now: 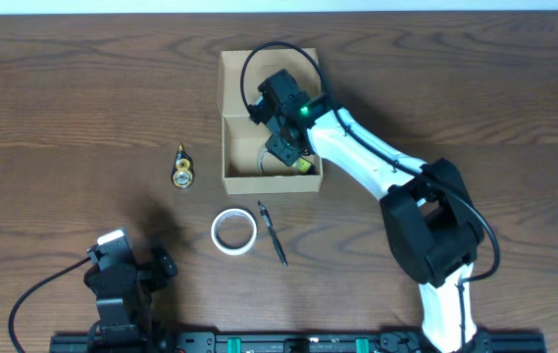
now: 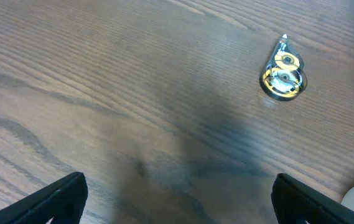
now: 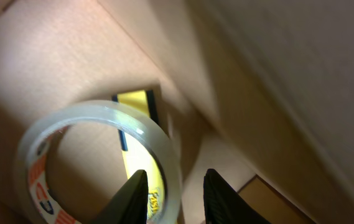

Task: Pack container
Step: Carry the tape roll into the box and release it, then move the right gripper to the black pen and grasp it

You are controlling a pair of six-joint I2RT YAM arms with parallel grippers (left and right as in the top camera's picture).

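No readable text; clear tape roll (image 3: 96, 163) print illegible.

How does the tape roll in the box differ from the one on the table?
The clear tape roll sits inside the container, its rim between the right gripper's parted fingers; the white tape roll lies flat on the table, untouched. The first is transparent with an orange-printed core, the second opaque white. Both are rings.

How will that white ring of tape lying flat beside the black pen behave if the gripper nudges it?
The white tape roll lies flat on the wooden table, so it should slide, not roll. Its hollow ring shape suggests it is light. Pushed rightward, it may bump the black pen.
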